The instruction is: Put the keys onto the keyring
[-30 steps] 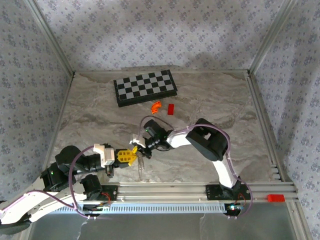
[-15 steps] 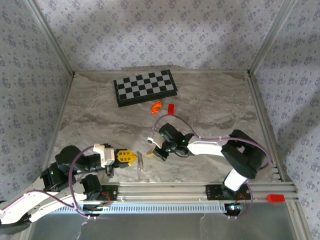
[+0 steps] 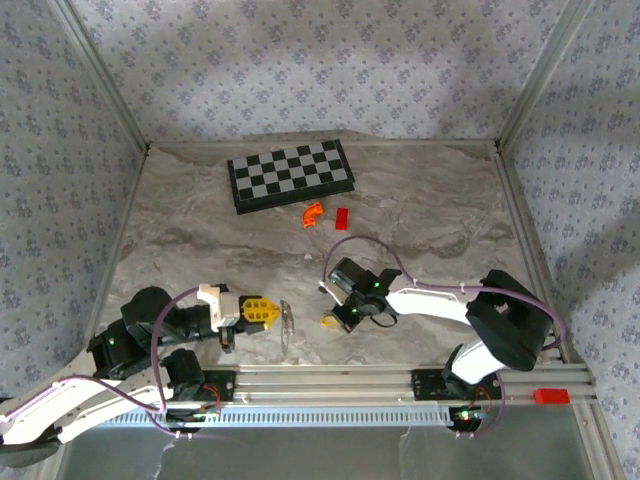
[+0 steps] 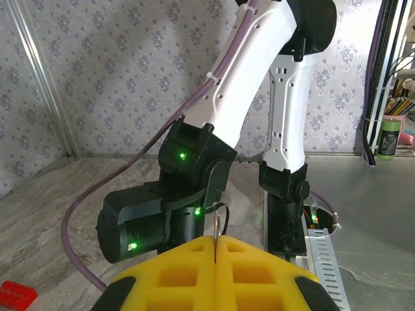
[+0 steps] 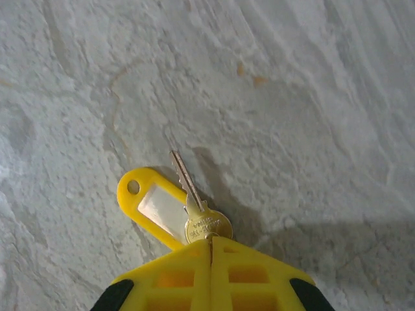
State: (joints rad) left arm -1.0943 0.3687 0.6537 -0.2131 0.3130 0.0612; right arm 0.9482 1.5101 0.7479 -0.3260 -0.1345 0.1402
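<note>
Tabletop [image 3: 430, 200] lies open around right end effector [image 5: 211, 242] clamped on keys [image 5: 206, 227], left end effector [image 4: 214, 241] pinching keyring [image 3: 285, 323].

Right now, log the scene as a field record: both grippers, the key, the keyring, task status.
left gripper: shut on thin silvery keyring
right gripper: shut on small brass-coloured key with yellow plastic tag
key on keyring: not yet, held apart
far side: black-and-white checkerboard, orange curved piece, red block

left hand [image 3: 270, 313] pinched closed | right hand [image 3: 336, 318] pinched closed, low
</note>
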